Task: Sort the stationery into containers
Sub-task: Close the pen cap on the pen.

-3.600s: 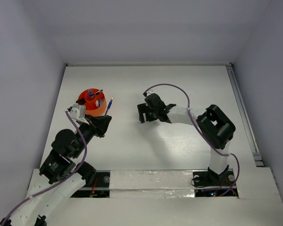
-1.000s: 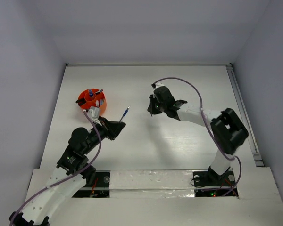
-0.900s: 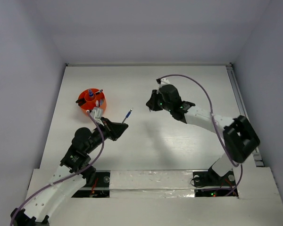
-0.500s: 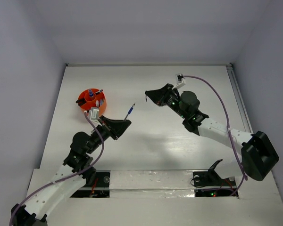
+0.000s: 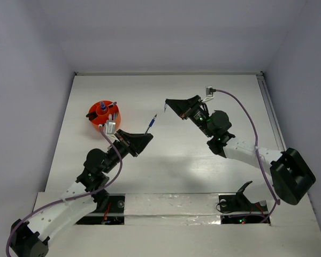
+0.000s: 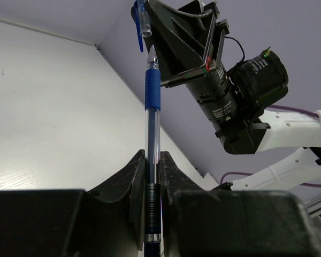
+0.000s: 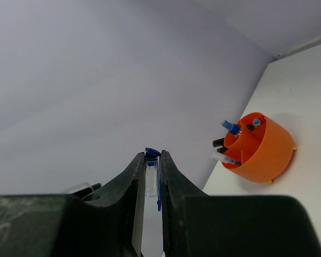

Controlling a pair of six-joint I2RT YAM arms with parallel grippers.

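Observation:
My left gripper (image 5: 143, 140) is shut on a blue pen (image 5: 151, 124) with a clear barrel, held above the table. In the left wrist view the pen (image 6: 152, 91) stands up from between the jaws (image 6: 151, 156). Its tip points at a clear cap with a blue clip (image 6: 142, 21). My right gripper (image 5: 169, 103) is shut on that pen cap (image 7: 153, 167), and its fingers (image 6: 182, 43) face the pen tip. A small gap separates tip and cap. The orange cup (image 5: 102, 119) stands at the left with several pens and markers upright in it, and it also shows in the right wrist view (image 7: 259, 152).
The white table (image 5: 203, 155) is walled at the back and both sides. A metal rail (image 5: 275, 128) runs along its right edge. A purple cable (image 5: 241, 107) loops above the right arm.
The right arm has lifted and both arms have turned toward each other. The left gripper carried the pen right and slightly down, away from the cup. The right gripper swung round so the cap faces the pen tip.

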